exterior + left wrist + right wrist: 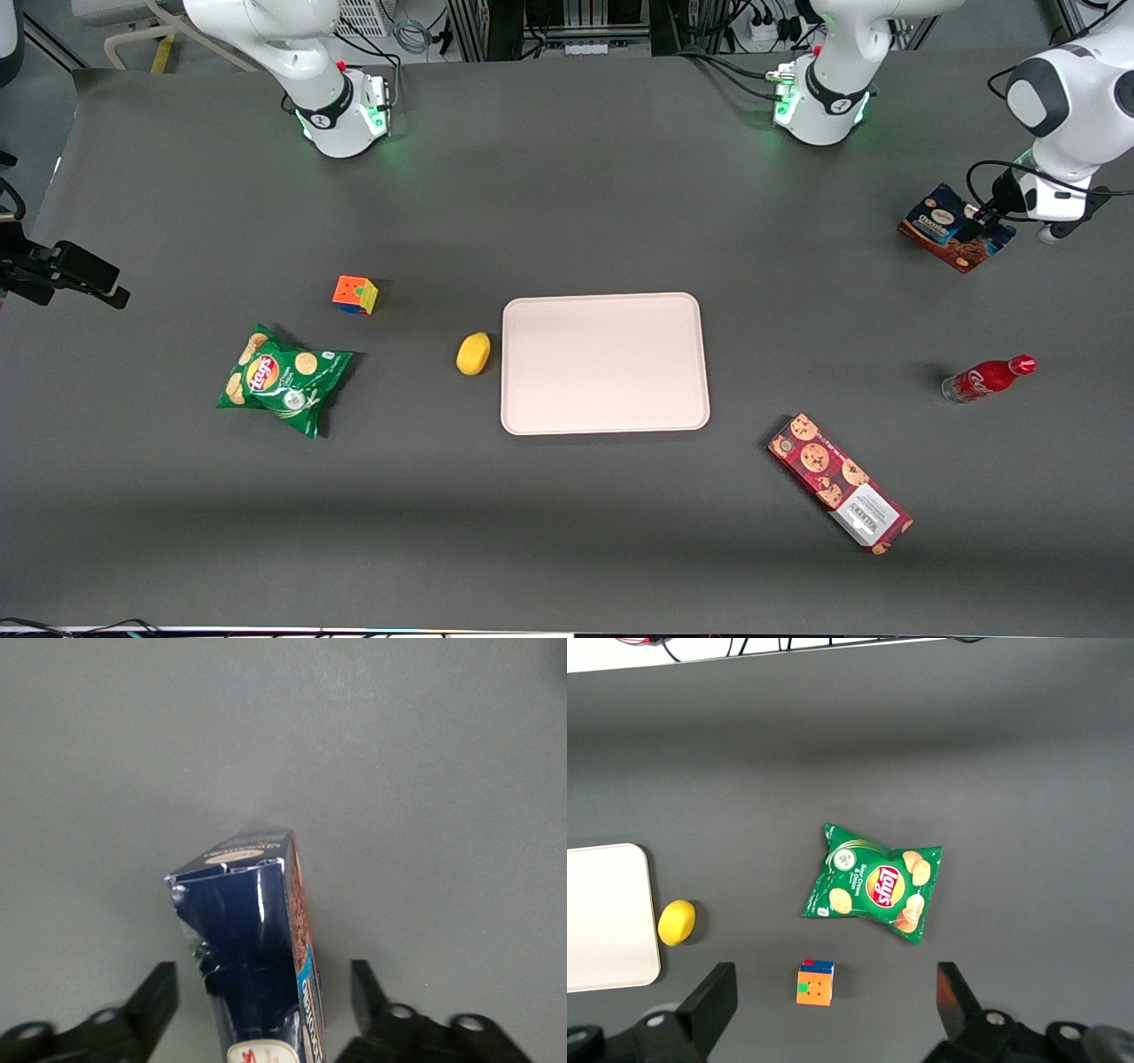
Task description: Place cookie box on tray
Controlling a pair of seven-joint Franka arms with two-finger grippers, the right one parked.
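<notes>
At the front view's upper right, the gripper (983, 215) straddles the cookie box (952, 229), jaws spread, not yet pinching; the tray (604, 363) lies mid-frame, well apart.

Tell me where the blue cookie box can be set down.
The pale pinkish-beige tray is wholly bare. The yellow lemon crowds the edge facing the parked arm's end; the long red cookie box lies off a corner of the opposite edge. The gripper stands open around the dark-blue cookie box at the working arm's end.

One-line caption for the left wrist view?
Open gripper straddles the dark-blue cookie box on the gray table.
</notes>
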